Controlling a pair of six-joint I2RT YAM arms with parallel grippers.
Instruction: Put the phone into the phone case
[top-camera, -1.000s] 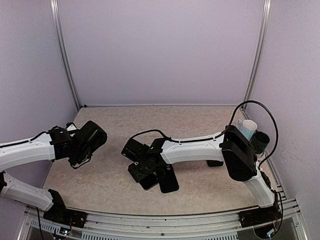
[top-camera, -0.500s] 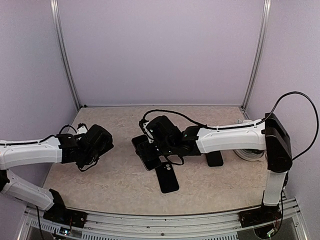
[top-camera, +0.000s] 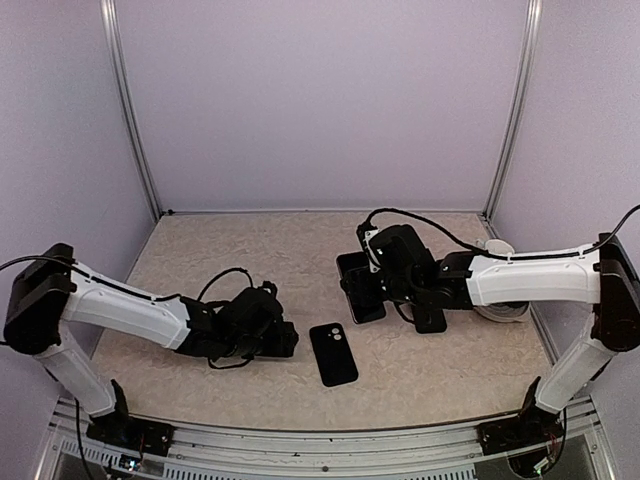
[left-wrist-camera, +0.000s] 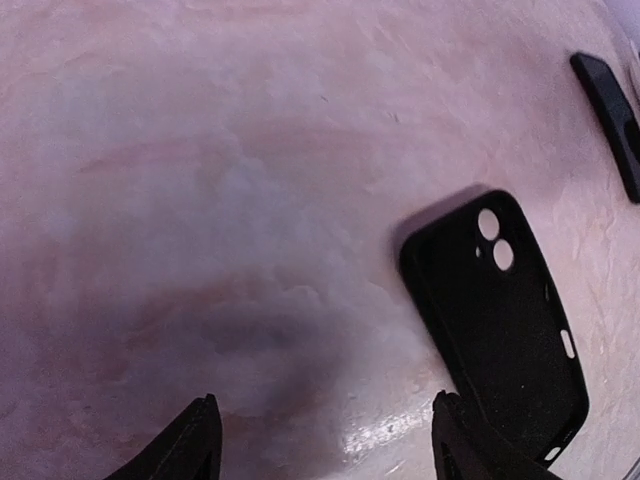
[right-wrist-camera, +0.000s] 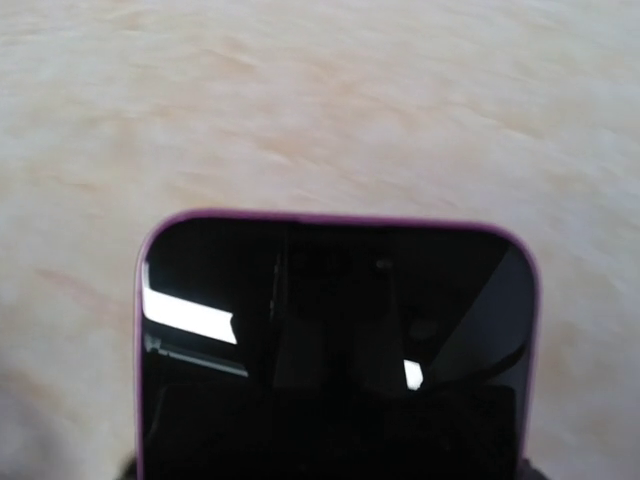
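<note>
The black phone case (top-camera: 333, 354) lies flat on the table, inner side up, camera cut-outs at its far end. It also shows in the left wrist view (left-wrist-camera: 495, 320). My left gripper (top-camera: 287, 340) is open and empty, low over the table just left of the case; its right fingertip (left-wrist-camera: 462, 440) is next to the case's near edge. My right gripper (top-camera: 378, 285) is shut on the phone (top-camera: 361, 287) and holds it above the table, right of and behind the case. In the right wrist view the phone (right-wrist-camera: 335, 340) has a dark screen and a purple rim, and it hides the fingers.
Another flat black object (top-camera: 430, 319) lies under the right arm; it also shows at the top right of the left wrist view (left-wrist-camera: 608, 110). A white round object (top-camera: 503, 308) sits near the right wall. Purple walls enclose the table.
My right gripper has lifted the phone from beside the case and carried it right and back. My left arm has swung in and down to the case's left side.
</note>
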